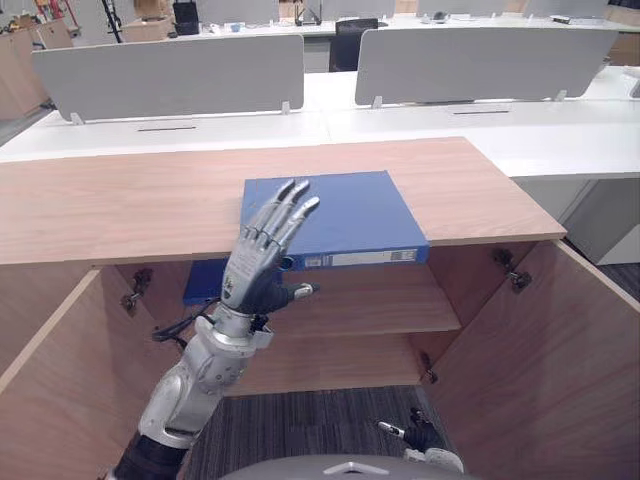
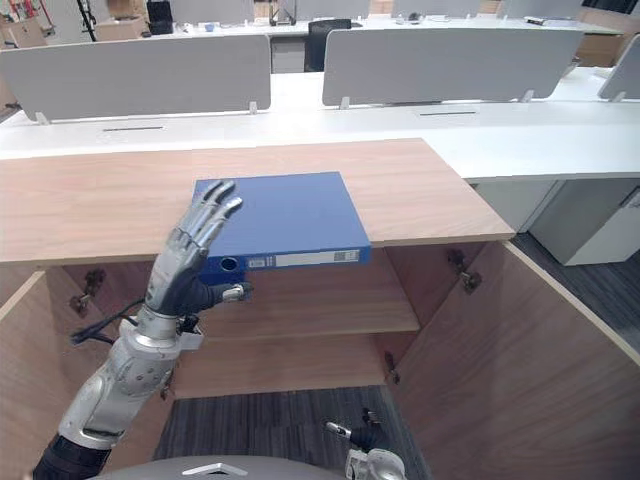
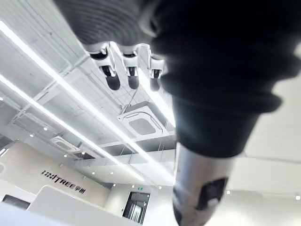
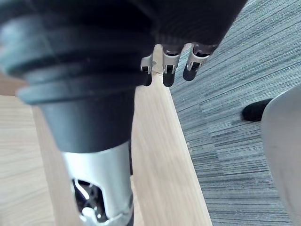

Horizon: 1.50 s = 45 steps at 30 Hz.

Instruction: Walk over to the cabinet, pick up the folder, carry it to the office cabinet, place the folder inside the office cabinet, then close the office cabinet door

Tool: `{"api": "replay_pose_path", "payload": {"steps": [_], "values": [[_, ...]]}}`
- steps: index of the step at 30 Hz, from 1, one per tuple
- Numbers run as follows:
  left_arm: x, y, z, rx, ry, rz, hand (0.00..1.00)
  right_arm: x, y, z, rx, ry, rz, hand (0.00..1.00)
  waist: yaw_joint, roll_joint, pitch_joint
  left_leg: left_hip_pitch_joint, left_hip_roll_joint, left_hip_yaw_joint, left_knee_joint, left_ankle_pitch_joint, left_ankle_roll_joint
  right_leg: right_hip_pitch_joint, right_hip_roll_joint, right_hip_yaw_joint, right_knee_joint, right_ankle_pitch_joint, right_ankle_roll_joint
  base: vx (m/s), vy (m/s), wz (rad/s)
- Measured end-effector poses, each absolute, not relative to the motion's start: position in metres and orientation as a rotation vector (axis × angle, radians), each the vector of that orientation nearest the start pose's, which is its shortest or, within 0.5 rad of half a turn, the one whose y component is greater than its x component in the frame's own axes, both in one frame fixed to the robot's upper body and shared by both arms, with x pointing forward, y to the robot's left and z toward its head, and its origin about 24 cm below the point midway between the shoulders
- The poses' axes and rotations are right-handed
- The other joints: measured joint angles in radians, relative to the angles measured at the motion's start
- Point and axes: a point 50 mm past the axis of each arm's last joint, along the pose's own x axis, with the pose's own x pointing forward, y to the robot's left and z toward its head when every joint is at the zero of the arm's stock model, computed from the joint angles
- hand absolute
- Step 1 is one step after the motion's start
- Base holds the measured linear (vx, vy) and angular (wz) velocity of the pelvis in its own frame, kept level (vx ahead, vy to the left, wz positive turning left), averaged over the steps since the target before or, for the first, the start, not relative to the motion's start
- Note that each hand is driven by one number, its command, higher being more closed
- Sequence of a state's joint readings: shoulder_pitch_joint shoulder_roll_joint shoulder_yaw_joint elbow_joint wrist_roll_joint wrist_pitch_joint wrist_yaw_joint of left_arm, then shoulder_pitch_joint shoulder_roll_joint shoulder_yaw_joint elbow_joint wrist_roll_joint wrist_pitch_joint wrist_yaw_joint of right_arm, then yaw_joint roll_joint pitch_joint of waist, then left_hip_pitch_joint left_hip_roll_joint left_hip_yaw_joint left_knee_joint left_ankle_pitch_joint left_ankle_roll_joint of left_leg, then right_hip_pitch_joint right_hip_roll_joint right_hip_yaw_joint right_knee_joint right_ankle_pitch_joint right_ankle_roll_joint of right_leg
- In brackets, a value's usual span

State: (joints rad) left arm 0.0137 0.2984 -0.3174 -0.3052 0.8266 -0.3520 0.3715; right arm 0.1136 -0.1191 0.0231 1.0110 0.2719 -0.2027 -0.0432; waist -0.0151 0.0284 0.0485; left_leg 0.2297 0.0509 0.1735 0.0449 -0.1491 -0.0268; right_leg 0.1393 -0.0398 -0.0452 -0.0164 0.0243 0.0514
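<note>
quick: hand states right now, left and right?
Left hand: open, fingers straight, raised before the folder, holding nothing.
Right hand: open, low, holding nothing.

White desks [image 1: 560, 135] carry grey dividers [image 1: 170, 75]; grey carpet [image 1: 300, 420] covers the floor

Office; white desks [image 1: 420, 115], grey partition screens [image 1: 170, 75], carpet [image 1: 310, 420]

One blue folder [image 1: 335, 215] on one wooden cabinet [image 1: 120, 200] — two doors [image 1: 540, 370] swung open, one shelf [image 1: 370, 300] inside, three hinges [image 1: 510, 268] in sight. Two robot hands: one left hand [image 1: 256, 264], one right hand [image 1: 418, 438]. Behind — two whole grey desk screens [image 1: 170, 75], the edge of a third at the right, one black chair [image 1: 352, 42]
</note>
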Motion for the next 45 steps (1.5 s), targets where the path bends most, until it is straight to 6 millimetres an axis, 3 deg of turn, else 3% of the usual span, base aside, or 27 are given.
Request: {"api": "replay_pose_path", "payload": {"steps": [15,25,26,37,45], "values": [[0.242,0.092,0.086,1.178,-0.766,-0.150,0.00,0.110,-0.202,-0.149,0.094,0.895,-0.250,0.00,-0.037,-0.002,0.002,0.034,0.000,0.002,-0.062,0.012,0.000,0.033,0.007,-0.019,-0.063,0.012,-0.002,0.01,-0.005,0.01],[0.249,0.093,0.081,1.262,-0.739,-0.136,0.00,0.114,-0.202,-0.148,0.105,0.885,-0.255,0.00,-0.048,-0.010,0.008,0.032,0.000,0.001,-0.062,0.012,0.000,0.031,0.006,-0.021,-0.063,0.012,-0.002,-0.05,-0.035,0.00],[0.249,0.093,0.081,1.271,-0.742,-0.136,1.00,0.114,-0.202,-0.148,0.105,0.886,-0.255,0.00,-0.048,-0.010,0.008,0.032,0.000,0.001,-0.062,0.012,0.000,0.031,0.006,-0.021,-0.063,0.012,-0.002,-0.03,-0.029,0.00],[0.255,0.095,0.089,1.298,-0.770,-0.099,1.00,0.113,-0.203,-0.148,0.127,0.887,-0.269,0.00,-0.052,-0.012,0.010,0.032,0.000,0.001,-0.064,0.013,-0.001,0.030,0.006,-0.022,-0.064,0.012,-0.002,-0.04,-0.029,0.00],[0.261,0.110,0.099,1.308,-0.772,-0.009,1.00,0.113,-0.204,-0.148,0.136,0.881,-0.276,0.00,-0.069,-0.011,0.010,0.033,0.001,0.003,-0.065,0.013,-0.001,0.030,0.008,-0.020,-0.064,0.012,-0.002,0.00,0.000,0.00]]}}
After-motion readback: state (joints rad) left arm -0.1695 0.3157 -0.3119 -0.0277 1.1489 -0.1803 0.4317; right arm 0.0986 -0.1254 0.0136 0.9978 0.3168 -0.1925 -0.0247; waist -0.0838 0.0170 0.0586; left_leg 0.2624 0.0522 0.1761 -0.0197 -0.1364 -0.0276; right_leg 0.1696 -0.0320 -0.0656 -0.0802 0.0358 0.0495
